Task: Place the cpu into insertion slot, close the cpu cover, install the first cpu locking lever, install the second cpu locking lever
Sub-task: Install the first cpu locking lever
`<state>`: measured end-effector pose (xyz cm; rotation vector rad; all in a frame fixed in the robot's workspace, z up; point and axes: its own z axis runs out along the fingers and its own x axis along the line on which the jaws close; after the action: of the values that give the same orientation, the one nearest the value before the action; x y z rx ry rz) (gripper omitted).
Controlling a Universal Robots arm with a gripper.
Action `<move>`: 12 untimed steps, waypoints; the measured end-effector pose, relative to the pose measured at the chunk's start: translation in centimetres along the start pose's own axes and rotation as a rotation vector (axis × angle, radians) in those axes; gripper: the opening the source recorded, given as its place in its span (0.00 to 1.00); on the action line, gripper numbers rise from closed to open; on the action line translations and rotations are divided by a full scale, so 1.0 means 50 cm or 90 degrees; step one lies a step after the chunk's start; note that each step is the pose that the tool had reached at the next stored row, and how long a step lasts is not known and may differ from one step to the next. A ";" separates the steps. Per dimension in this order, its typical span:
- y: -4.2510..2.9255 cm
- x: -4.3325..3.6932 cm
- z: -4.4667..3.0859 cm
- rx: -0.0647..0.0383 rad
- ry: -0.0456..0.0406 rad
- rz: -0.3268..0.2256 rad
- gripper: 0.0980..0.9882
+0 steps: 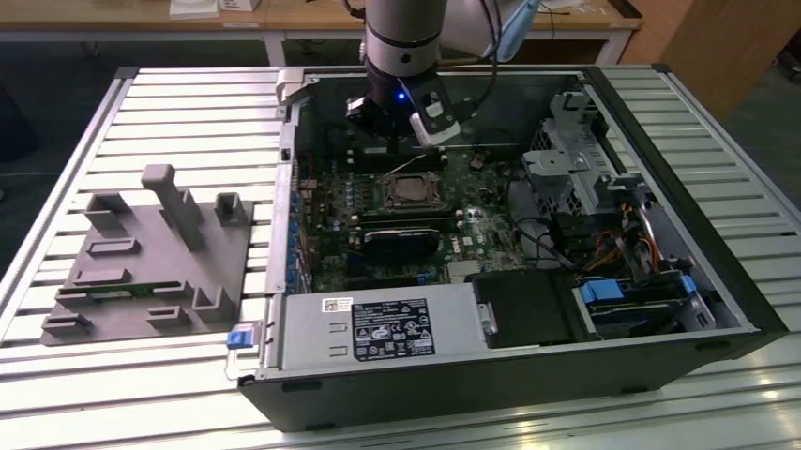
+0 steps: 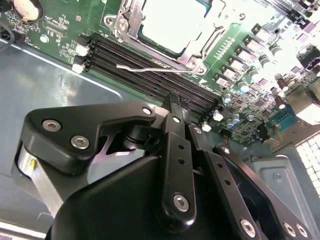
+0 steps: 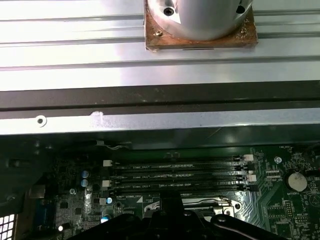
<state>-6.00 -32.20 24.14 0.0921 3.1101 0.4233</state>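
While the arm reaches low inside the open computer case (image 1: pixel 501 394), the gripper (image 2: pixel 172 100) holds its fingers (image 2: pixel 177 150) pressed together with nothing visibly between them, their tips near the memory slots (image 2: pixel 115 59) in the second wrist view. Beyond the fingertips the cpu (image 2: pixel 170 22) lies seated in the insertion slot (image 2: pixel 195 61), with the cpu cover (image 2: pixel 134 20) apparently lowered around it. Between fingertips and socket, a thin silver locking lever (image 2: pixel 150 69) runs along the socket's near edge, seemingly unlatched. Latching it well would call for pressing only its bent handle end, pushing down before sweeping it under its hook, and keeping the tips off the memory slots. A white label (image 1: pixel 388 330) on the power supply (image 1: pixel 313 349), far from the fingers, and the white lettering (image 3: pixel 144 176) beside the memory slots carry print too small to read
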 end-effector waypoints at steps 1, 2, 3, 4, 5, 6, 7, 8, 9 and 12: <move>0.000 0.000 0.000 0.000 0.0000 0.000 0.01; 0.000 0.000 0.000 0.000 0.0000 0.000 0.01; 0.000 0.000 0.001 0.000 -0.0003 0.000 0.01; 0.000 0.000 0.001 0.000 -0.0010 0.000 0.01; 0.000 0.000 0.002 0.000 -0.0022 -0.001 0.01; -0.001 0.000 0.003 0.000 -0.0041 -0.001 0.01; -0.001 0.000 0.004 0.000 -0.0066 -0.002 0.01; -0.001 0.000 0.005 0.000 -0.0101 -0.003 0.01; -0.002 0.000 0.007 0.000 -0.0139 -0.004 0.01; -0.003 0.000 0.011 -0.001 -0.0240 -0.007 0.01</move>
<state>-6.01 -32.19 23.55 0.0826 3.0718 0.4181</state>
